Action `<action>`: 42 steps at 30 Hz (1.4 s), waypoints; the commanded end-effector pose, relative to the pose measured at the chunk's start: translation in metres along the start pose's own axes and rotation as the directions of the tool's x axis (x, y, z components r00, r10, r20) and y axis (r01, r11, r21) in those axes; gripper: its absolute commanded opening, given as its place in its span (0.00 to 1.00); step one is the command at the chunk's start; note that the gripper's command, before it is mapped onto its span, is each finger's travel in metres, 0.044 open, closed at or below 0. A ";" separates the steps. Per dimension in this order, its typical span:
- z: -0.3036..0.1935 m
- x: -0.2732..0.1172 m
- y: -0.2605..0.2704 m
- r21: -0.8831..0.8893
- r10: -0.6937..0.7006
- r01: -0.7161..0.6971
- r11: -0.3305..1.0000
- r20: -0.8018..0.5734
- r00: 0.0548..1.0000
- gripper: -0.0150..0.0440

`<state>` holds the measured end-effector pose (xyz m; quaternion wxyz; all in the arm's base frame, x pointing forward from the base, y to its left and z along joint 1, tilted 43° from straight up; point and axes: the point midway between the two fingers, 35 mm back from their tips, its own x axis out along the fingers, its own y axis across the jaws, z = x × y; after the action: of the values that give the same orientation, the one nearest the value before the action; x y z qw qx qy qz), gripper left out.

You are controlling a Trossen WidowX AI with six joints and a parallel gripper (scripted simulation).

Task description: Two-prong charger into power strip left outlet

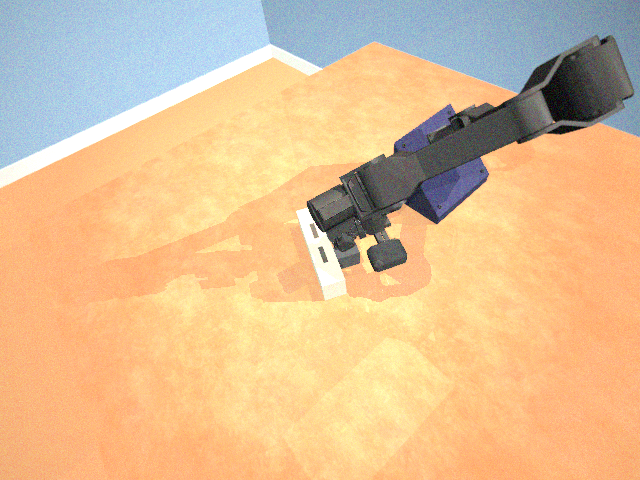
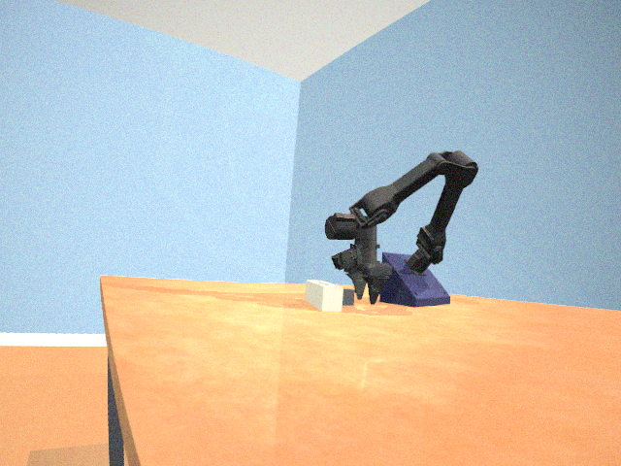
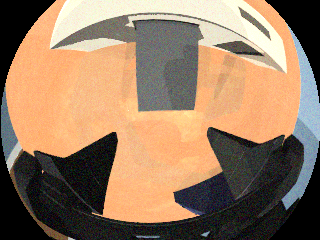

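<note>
While the dark charger (image 1: 347,255) (image 2: 347,296) (image 3: 166,65) sits against the power strip's (image 1: 322,253) (image 2: 324,295) (image 3: 100,22) side, I have my empty pincer (image 1: 368,253) (image 2: 366,299) (image 3: 163,134) wide open beside the strip on the counter (image 1: 206,361) (image 2: 301,391) (image 3: 60,100).

White power strip (image 1: 332,285) (image 2: 331,297) (image 3: 100,22), dark slots.
</note>
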<state>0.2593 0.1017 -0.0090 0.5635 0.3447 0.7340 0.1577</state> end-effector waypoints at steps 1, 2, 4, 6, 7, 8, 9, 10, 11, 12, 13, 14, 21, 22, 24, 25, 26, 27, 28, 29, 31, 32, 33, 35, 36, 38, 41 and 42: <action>-0.007 -0.001 0.001 -0.002 0.005 -0.005 1.000 0.005 1.000 1.00; -0.008 -0.001 0.001 -0.002 0.005 -0.005 1.000 0.005 1.000 1.00; -0.009 0.000 0.001 -0.002 0.005 -0.005 1.000 0.005 1.000 1.00; -0.003 -0.004 0.000 -0.002 -0.003 0.004 1.000 0.033 0.999 1.00; -0.002 -0.010 0.000 -0.005 -0.007 0.007 1.000 0.076 0.997 1.00; 0.000 -0.017 0.000 -0.007 -0.010 0.011 1.000 0.129 0.992 1.00; 0.001 -0.024 0.000 -0.008 -0.013 0.014 1.000 0.182 0.983 1.00; 0.003 -0.031 0.000 -0.008 -0.014 0.016 1.000 0.236 0.972 1.00; 0.004 -0.038 0.000 -0.007 -0.014 0.017 1.000 0.289 0.957 1.00; 0.005 -0.046 0.001 -0.006 -0.013 0.016 1.000 0.342 0.940 1.00; 0.006 -0.053 0.001 -0.004 -0.011 0.013 1.000 0.395 0.919 1.00; 0.007 -0.061 0.001 -0.003 -0.007 0.010 1.000 0.447 0.895 1.00; 0.008 -0.080 0.001 0.001 0.005 -0.006 1.000 0.569 0.822 1.00; 0.008 -0.080 0.001 0.001 0.005 -0.006 1.000 0.569 0.822 1.00; 0.008 -0.080 0.001 0.001 0.005 -0.006 1.000 0.569 0.822 1.00; 0.008 -0.080 0.001 0.001 0.005 -0.006 1.000 0.569 0.822 1.00; 0.008 -0.080 0.001 0.001 0.005 -0.006 1.000 0.569 0.822 1.00; 0.008 -0.080 0.001 0.001 0.005 -0.006 1.000 0.569 0.822 1.00; 0.008 -0.080 0.001 0.001 0.005 -0.006 1.000 0.569 0.822 1.00; 0.008 -0.080 0.001 0.001 0.005 -0.006 1.000 0.569 0.822 1.00; 0.008 -0.080 0.001 0.001 0.005 -0.006 1.000 0.569 0.822 1.00; 0.008 -0.080 0.001 0.001 0.005 -0.006 1.000 0.569 0.822 1.00; 0.008 -0.080 0.001 0.001 0.005 -0.006 1.000 0.569 0.822 1.00; 0.008 -0.080 0.001 0.001 0.005 -0.006 1.000 0.569 0.822 1.00; 0.008 -0.080 0.001 0.001 0.005 -0.006 1.000 0.569 0.822 1.00; 0.008 -0.080 0.001 0.001 0.005 -0.006 1.000 0.569 0.822 1.00; 0.008 -0.080 0.001 0.001 0.005 -0.006 1.000 0.569 0.822 1.00; 0.008 -0.080 0.001 0.001 0.005 -0.006 1.000 0.569 0.822 1.00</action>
<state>0.2773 0.0467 0.0456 0.7537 0.3789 0.5347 0.0501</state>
